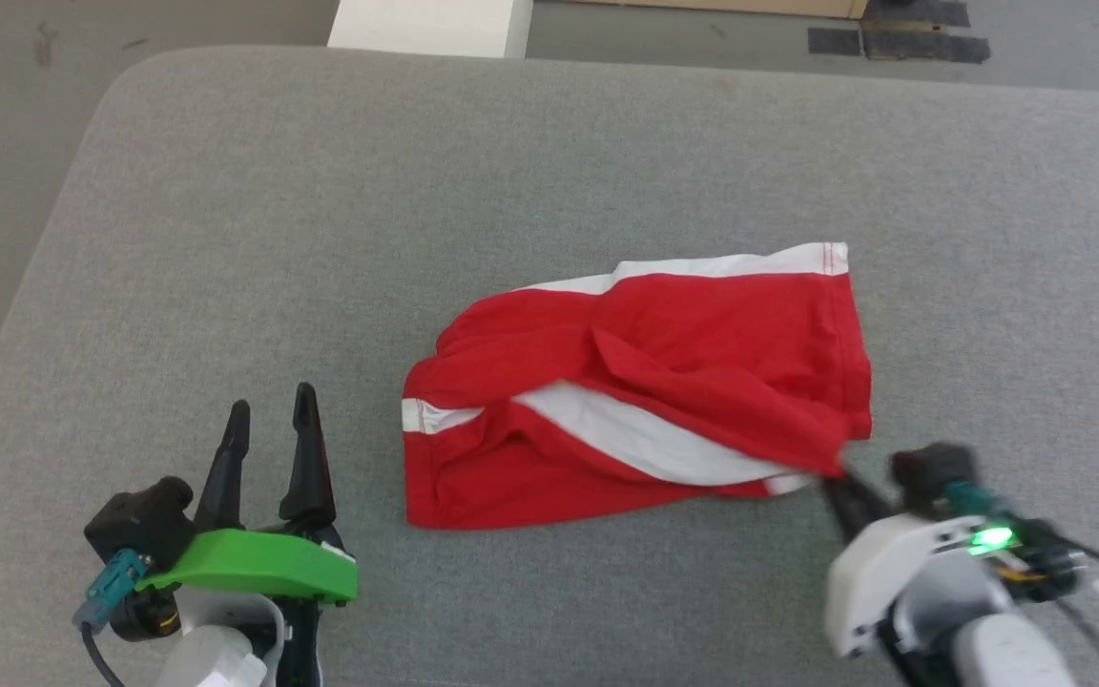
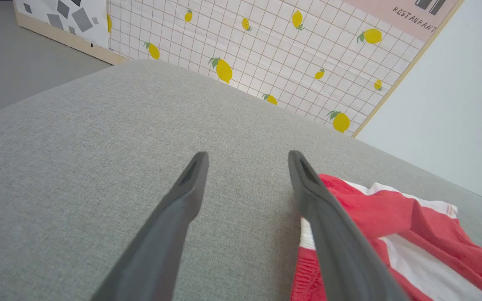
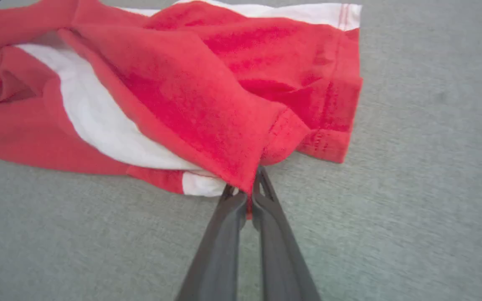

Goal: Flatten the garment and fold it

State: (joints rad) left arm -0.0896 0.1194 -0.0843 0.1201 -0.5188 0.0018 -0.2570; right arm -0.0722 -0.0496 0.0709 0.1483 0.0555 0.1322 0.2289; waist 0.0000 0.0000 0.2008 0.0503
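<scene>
The garment (image 1: 645, 382), a small pair of red shorts with white side stripes, lies crumpled and partly folded over itself on the grey padded surface (image 1: 511, 172). My right gripper (image 1: 840, 477) is shut on the garment's near right corner; in the right wrist view the red cloth (image 3: 207, 104) is pinched between the closed fingers (image 3: 245, 196). To the garment's left, my left gripper (image 1: 271, 415) stands open and holds nothing. In the left wrist view its fingers (image 2: 247, 161) are spread over bare grey fabric, with the garment (image 2: 412, 234) just to their right.
The grey surface's rounded far-left corner (image 1: 130, 76) and left edge drop to the floor. A white block (image 1: 430, 24) stands beyond the far edge. A lemon-patterned panel (image 2: 266, 54) rises behind the surface in the left wrist view.
</scene>
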